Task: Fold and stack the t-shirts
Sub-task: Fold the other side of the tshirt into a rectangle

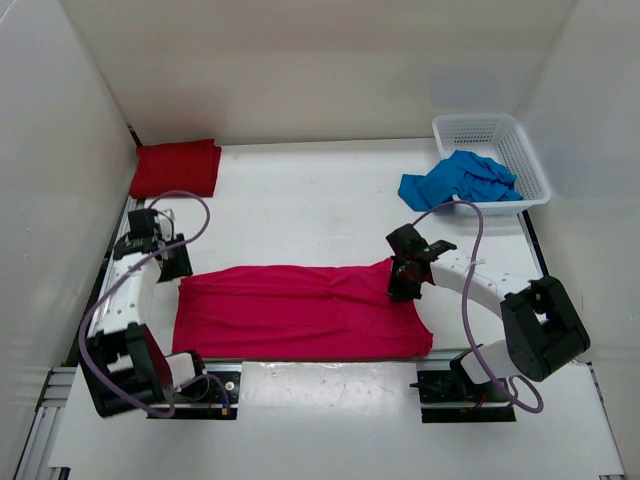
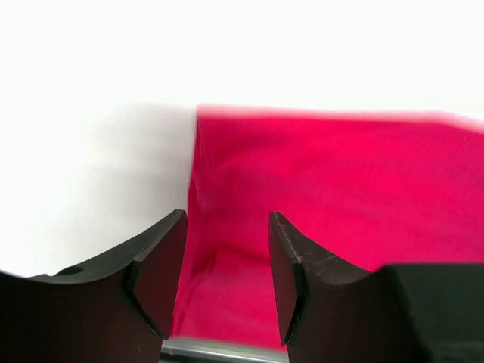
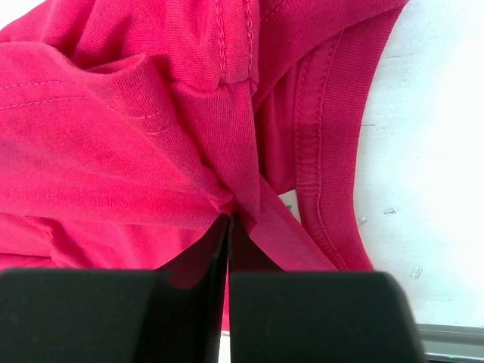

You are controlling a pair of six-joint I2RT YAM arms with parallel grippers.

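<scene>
Pink t-shirt (image 1: 300,310) is spread on the table (image 1: 300,200) at the near side, between the two arms. It forms a long band running left to right, its near edge close to the table's near edge. From above, the cloth lies mostly flat, with some creases toward its right end.

Left gripper (image 1: 165,252) sits just off the band's far-left corner. On my left wrist view the left gripper (image 2: 227,257) has its jaws spread with nothing between them. The pink t-shirt (image 2: 340,197) shows beyond the gap, with white table to its left.

Right gripper (image 1: 403,278) is at the band's far-right corner. On my right wrist view the right gripper (image 3: 229,223) has its jaws pressed together, pinching a fold of the pink t-shirt (image 3: 113,151) at the tips. The cloth bunches up around the pinch. A stitched hem runs down just to the right of it, with bare table beyond.

Dark red t-shirt (image 1: 176,168) lies folded into a flat rectangle in the far-left corner, close to the left arm.

Blue t-shirt (image 1: 460,182) is crumpled at far right. It lies partly inside the white mesh basket (image 1: 530,165) and spills over the basket's left rim onto the table.
</scene>
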